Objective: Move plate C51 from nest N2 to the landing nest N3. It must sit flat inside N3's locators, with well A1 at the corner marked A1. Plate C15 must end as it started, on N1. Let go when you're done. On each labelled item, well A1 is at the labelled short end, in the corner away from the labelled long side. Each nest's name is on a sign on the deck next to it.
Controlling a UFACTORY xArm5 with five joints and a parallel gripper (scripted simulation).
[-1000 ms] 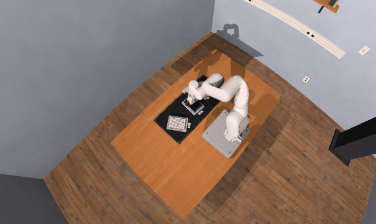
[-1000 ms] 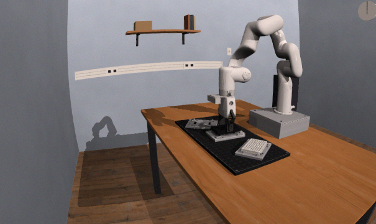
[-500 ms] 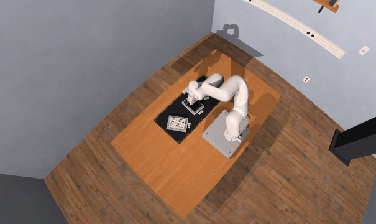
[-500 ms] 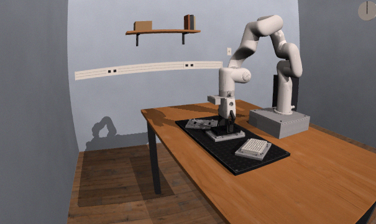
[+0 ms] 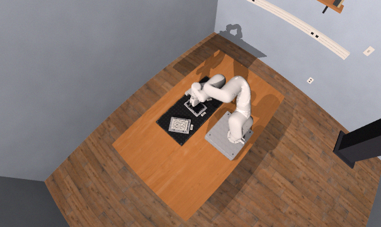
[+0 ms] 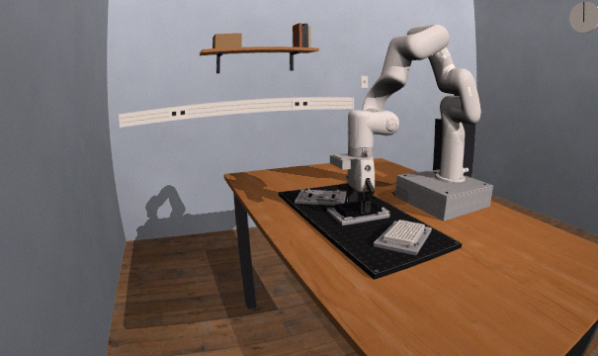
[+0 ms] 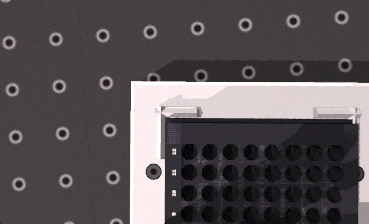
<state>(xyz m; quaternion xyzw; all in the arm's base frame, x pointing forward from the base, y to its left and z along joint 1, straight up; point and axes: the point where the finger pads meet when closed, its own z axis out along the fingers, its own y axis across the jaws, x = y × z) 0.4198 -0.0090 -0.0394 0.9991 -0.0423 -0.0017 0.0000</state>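
Observation:
A black well plate (image 5: 198, 108) (image 6: 350, 210) (image 7: 265, 170) sits in the middle white nest (image 6: 354, 220) (image 7: 145, 135) on the black perforated deck (image 5: 168, 117) (image 6: 358, 247) (image 7: 60, 110). My gripper (image 6: 362, 205) stands straight down over this plate and is shut on it; in the top view the wrist hides the fingers, and they are out of the wrist view. A white well plate (image 5: 179, 124) (image 6: 404, 231) lies on the nearer nest. A third nest (image 6: 320, 197) at the deck's far end holds no plate. The signs are too small to read.
The deck lies on an orange wooden table (image 5: 165, 176) (image 6: 476, 287). The arm's grey base block (image 5: 220, 139) (image 6: 442, 195) stands right beside the deck. Small white signs (image 5: 191, 127) sit at the deck's edge by the nests.

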